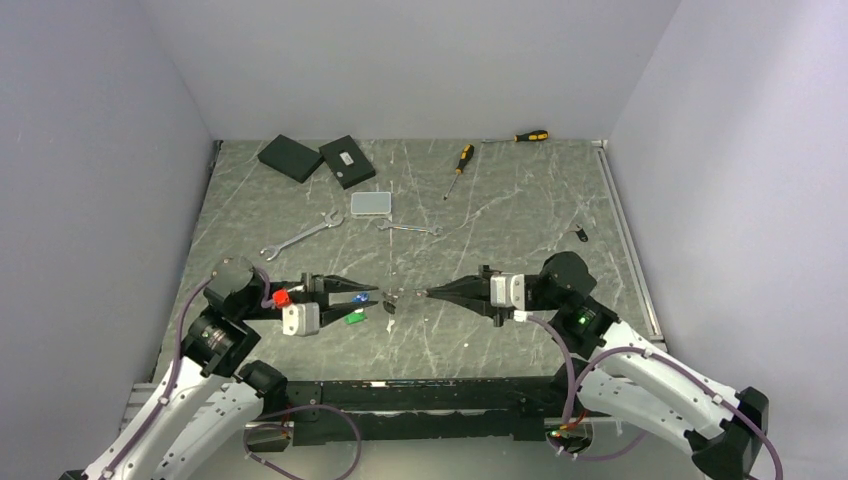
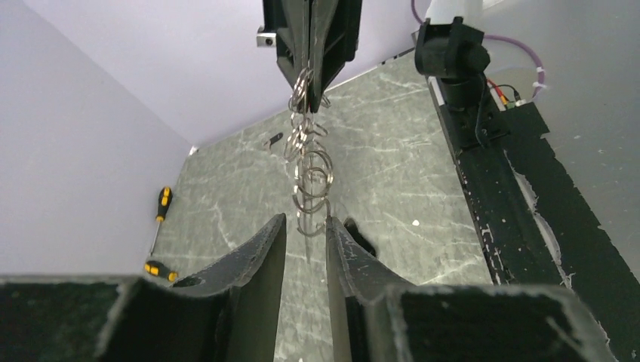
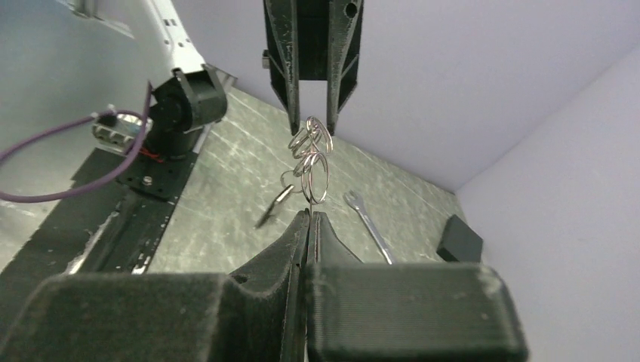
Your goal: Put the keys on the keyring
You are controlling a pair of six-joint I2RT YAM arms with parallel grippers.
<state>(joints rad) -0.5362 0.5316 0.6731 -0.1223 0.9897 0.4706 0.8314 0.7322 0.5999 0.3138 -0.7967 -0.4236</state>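
— What has your right claw got?
— My right claw [image 1: 424,294] is pinched tight on the keyring [image 1: 402,294]. Its own wrist view shows the pads closed on the wire with no gap between them.
— And the left?
— My left claw [image 1: 377,294] is parted by a narrow gap, and its tips point straight at the right one. The far end of the keyring sits in that gap. Whether the pads touch the wire I cannot tell.
— Where is the ring, then?
— Up off the table [image 1: 500,230], strung between the two claws near the middle, a run of coiled silvery loops.
— The keys?
— A blue-headed key [image 1: 357,297] and a green-headed key [image 1: 353,319] lie just beside my left fingers. A dark key [image 3: 273,205] shows under the loops, but whether it hangs or lies flat I cannot tell. Another black key [image 1: 580,236] lies well apart, towards the right edge
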